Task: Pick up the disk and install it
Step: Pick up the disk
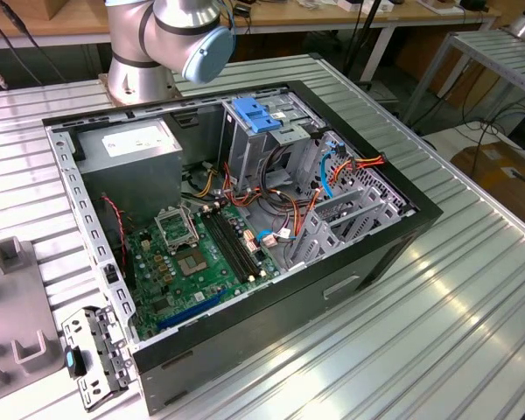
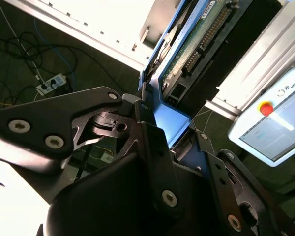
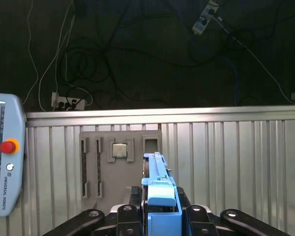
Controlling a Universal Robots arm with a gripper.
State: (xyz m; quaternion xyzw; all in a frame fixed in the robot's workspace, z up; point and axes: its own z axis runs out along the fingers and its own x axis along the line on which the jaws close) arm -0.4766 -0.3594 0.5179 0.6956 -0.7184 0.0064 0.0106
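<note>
The open computer case (image 1: 271, 325) stands in the middle of the ribbed metal tabletop (image 1: 437, 332), its side panel off. Inside it, a grey power-supply box (image 1: 131, 153) with a white sticker fills the corner nearest the arm's base (image 1: 136, 70). A green motherboard (image 1: 201, 262) lies flat on the case floor. Beside that rises a metal drive cage (image 1: 271, 149) topped by a wide light-blue latch piece (image 1: 255, 115). Orange, red and yellow cables (image 1: 280, 210) loop between the cage and the board.

At the tabletop's edge on the exterior view's left sits a grey fixture (image 1: 9, 297). Close to the case's near corner lies a small metal bracket (image 1: 92, 354) carrying a blue clip.

In the first wrist view a grey fixture (image 3: 120, 184) on the tabletop holds a small square chip (image 3: 119, 150) in one of its pockets.

The disk (image 3: 157, 183) is in the end effector (image 3: 160, 209), whose black fingers (image 3: 133, 196) are clamped on it from both sides. It is held edge-on over the tabletop, with that fixture beyond it. From here its blue plastic rail and a thin silver edge show.

In the second wrist view the disk (image 2: 196, 44) shows a green circuit board on one face with a row of connector pins, framed by the blue rail. The end effector (image 2: 160, 130) grips its lower part.

A teach pendant (image 3: 5, 162) with a red button shows in both wrist views.
</note>
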